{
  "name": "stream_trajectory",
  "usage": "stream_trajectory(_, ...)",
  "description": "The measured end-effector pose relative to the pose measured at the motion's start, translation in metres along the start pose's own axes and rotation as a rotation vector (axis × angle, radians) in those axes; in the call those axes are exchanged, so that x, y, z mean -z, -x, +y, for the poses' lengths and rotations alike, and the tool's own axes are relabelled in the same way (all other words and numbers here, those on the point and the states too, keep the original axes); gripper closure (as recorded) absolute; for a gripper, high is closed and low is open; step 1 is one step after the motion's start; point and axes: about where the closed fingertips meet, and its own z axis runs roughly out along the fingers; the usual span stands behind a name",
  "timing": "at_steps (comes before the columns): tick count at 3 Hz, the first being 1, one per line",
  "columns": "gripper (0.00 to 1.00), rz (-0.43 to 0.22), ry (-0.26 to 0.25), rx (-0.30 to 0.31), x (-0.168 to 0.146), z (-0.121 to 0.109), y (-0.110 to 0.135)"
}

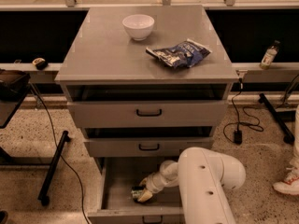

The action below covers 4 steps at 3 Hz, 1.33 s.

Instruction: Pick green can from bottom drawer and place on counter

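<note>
**Item:** small shiny green metal drink can [136, 193]. Location: inside the deep grey metal bottom drawer [116, 178], which is pulled open, at its middle and towards the front.

**Handling part:** cream-coloured two-finger end effector [142, 190], on the white robot arm [205, 181]. It is reached down into the bottom drawer and is at the can, touching or just beside it. It is part open, narrower than before; whether it is clamped on the can cannot be told.

**Destination:** flat, smooth grey desk [103, 55], the top of the drawer cabinet. It carries a white round bowl [138, 26] at the back and a crumpled blue foil snack bag [180, 53] to the right; no can is on it.

**Progress (judged):**
- Done: drawer open, end effector brought down to the can.
- Left: a confirmed grasp, the lift clear of the drawer, the carry up past the two upper drawers, and the release on the desk.
- Stage: early to middle.

**Orientation of can:** largely hidden by the end effector. It seems to lie on its side, long axis roughly level and running left to right, with a pale end facing left. This reading is uncertain.
</note>
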Motion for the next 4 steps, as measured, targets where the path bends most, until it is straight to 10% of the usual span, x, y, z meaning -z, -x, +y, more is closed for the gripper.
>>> stream_trajectory(2,0.86,-0.05,-0.051,0.012,0.02,0.001,0.007)
stream_trajectory(4,0.87,-0.262,-0.361,0.307,0.189,0.024,0.128)
